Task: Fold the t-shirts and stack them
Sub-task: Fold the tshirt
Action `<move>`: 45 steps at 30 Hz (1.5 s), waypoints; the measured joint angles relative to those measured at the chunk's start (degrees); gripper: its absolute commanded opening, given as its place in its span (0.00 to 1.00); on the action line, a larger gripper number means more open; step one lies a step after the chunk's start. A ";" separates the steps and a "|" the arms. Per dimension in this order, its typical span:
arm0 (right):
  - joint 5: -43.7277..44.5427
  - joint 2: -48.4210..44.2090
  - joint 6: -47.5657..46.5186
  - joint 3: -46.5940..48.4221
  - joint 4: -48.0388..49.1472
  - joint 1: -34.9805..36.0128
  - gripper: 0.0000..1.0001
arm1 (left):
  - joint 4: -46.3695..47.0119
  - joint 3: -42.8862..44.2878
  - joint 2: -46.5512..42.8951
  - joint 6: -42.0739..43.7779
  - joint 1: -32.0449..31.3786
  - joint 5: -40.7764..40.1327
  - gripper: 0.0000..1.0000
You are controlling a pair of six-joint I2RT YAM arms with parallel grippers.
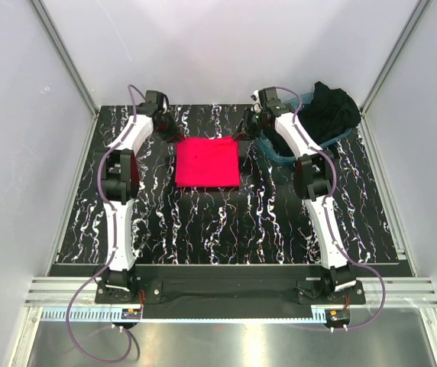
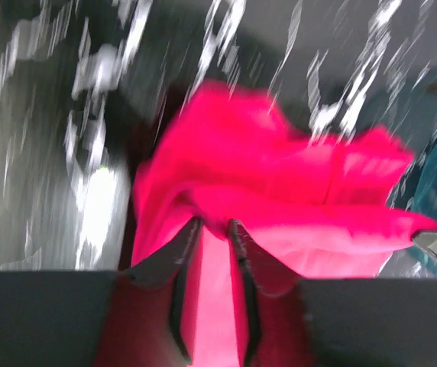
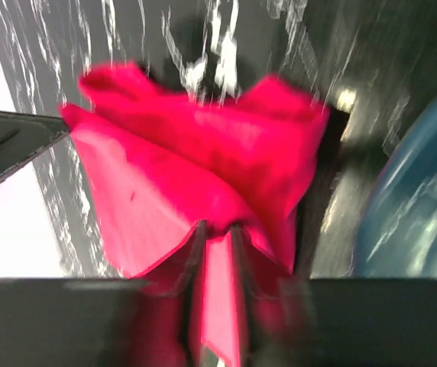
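The pinkish-red t-shirt (image 1: 207, 162) lies folded into a rough square at the back middle of the table. My left gripper (image 1: 174, 131) is at its far left corner and my right gripper (image 1: 243, 130) at its far right corner. In the left wrist view the red t-shirt (image 2: 280, 176) bunches up at the left gripper (image 2: 213, 223), whose narrow jaws have red cloth between them. The right wrist view shows the same: the red t-shirt (image 3: 203, 153) is pinched in the right gripper (image 3: 217, 225). The black t-shirt (image 1: 327, 111) sits heaped in the tub.
A clear teal tub (image 1: 280, 153) stands at the back right, close behind my right arm, and shows as a blue blur (image 3: 417, 206) in the right wrist view. The black marbled table (image 1: 226, 222) ends at grey walls on both sides and at the back.
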 measured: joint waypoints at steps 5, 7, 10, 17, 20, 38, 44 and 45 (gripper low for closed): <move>1.88 3.80 1.03 5.11 6.12 -1.16 0.47 | 5.66 10.19 6.01 3.56 0.42 -2.12 0.45; 2.84 3.78 1.05 6.25 7.39 -1.49 0.48 | 7.82 9.73 5.07 4.37 0.66 -2.47 0.52; 3.48 3.02 1.03 6.56 9.09 -1.88 0.48 | 12.02 2.82 -0.76 4.81 0.85 -3.08 0.48; 5.33 -4.31 -3.39 -2.67 4.20 -0.24 0.48 | 18.08 -20.13 -18.95 4.31 -0.35 -0.59 0.36; 7.89 -6.19 -6.82 -4.46 0.39 3.04 0.48 | 19.12 -24.63 -19.61 3.87 -2.45 0.20 0.35; 16.74 -14.69 -14.05 -28.46 -3.89 12.96 0.49 | 9.14 -32.85 -15.43 -0.90 -5.84 -4.00 0.27; 14.38 -26.10 -12.00 -47.65 0.59 15.21 0.49 | 11.78 -52.63 -29.88 -3.85 -9.05 -3.15 0.27; 13.60 -28.48 -11.30 -51.54 1.51 15.89 0.49 | 11.85 -55.98 -32.72 -4.24 -9.79 -3.06 0.28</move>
